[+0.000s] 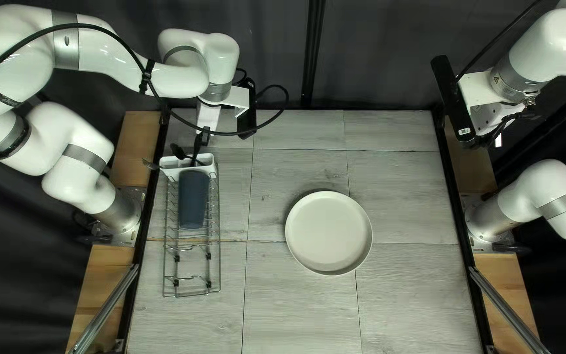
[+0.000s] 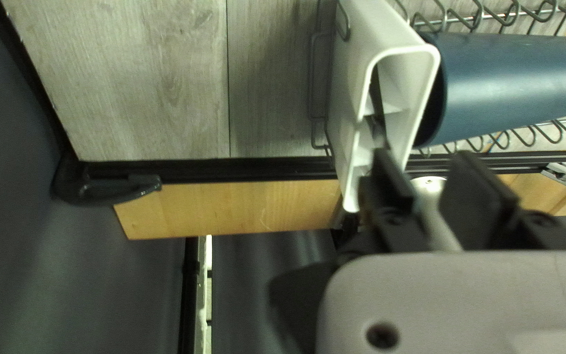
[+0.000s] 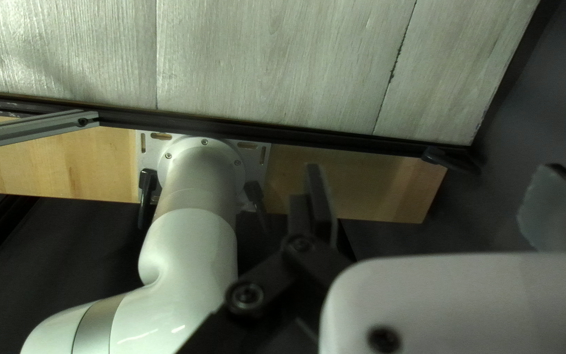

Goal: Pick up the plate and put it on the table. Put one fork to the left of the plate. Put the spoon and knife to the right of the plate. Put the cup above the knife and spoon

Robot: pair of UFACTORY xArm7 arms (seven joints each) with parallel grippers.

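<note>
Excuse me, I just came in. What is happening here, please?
The robot seems to be setting the table: the plate lies on it. The left end effector, closing, is at the cutlery holder of the dish rack, where the blue cup lies. The right end effector is open and holds nothing.

The plate [image 1: 329, 233] looks matt, the smooth cup [image 1: 192, 200] perhaps plastic, the rack [image 1: 219, 262] metal wire.

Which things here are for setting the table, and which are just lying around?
For the job:
- plate, on the table
- dark blue cup, on its side in the rack
- cutlery in the white holder, among it a dark spoon, other kinds unclear

Not to be placed:
- wire rack
- white holder
- black clamp at the table's corner
</note>
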